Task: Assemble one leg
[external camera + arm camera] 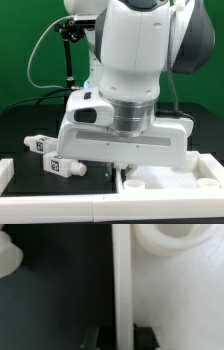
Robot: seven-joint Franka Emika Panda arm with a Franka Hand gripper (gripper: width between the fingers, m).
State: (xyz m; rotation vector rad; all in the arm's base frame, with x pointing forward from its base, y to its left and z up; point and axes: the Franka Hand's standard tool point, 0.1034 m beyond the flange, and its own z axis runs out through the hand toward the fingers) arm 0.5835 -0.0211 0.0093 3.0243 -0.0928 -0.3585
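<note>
Two white legs with tag stickers lie on the black table at the exterior view's left, one [40, 143] behind the other [65, 165]. My gripper [118, 172] is low at the left rim of the white tray-like panel [190, 172], its fingers hidden behind the hand there. In the wrist view the gripper [120, 338] straddles the panel's raised rim [122, 280]. One finger [147, 338] lies against the rim, and the other finger [92, 338] lies against it too. It holds no leg. A round socket [170, 238] sits on the panel.
A white rounded thing [8, 255] lies on the table beside the rim; I cannot tell what it is. A white edge [6, 175] shows at the exterior view's lower left. A black stand with cables [68, 60] rises behind the arm.
</note>
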